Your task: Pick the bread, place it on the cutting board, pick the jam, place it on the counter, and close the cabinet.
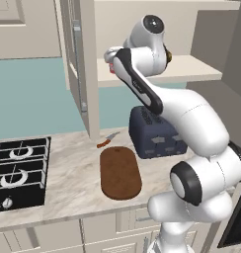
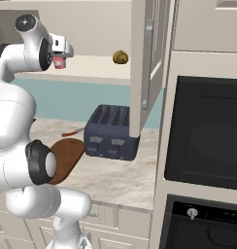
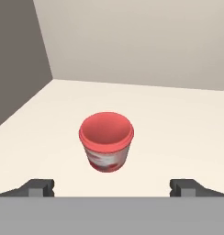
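Spread wide apart, the gripper (image 3: 112, 187) is seen in the hand view with nothing between its two dark fingertips (image 3: 39, 187); beyond them the jam (image 3: 106, 141) stands upright on the pale cabinet shelf (image 3: 178, 133), clear of both tips. A mottled red and white label is wrapped round the jar, but no writing can be read on it. Bare shelf lies all round the jar, and the cabinet's back and side walls are well behind it. From the left base view, the cutting board (image 1: 120, 173) is seen lying flat and bare on the marbled bench (image 1: 68, 168), just beside the dark toaster (image 1: 154, 133), with a small knife (image 1: 107, 140) near its far end and the black stove (image 1: 19, 170) well apart to the left. The cabinet (image 1: 78, 59) door stands open above the bench, and the arm reaches up to the shelf. From the right base view, the bread (image 2: 120, 57) is seen resting on the shelf, well apart from the jam, which sits just in front of the gripper (image 2: 62, 56). An oven (image 2: 205, 131) is built in beside the bench.
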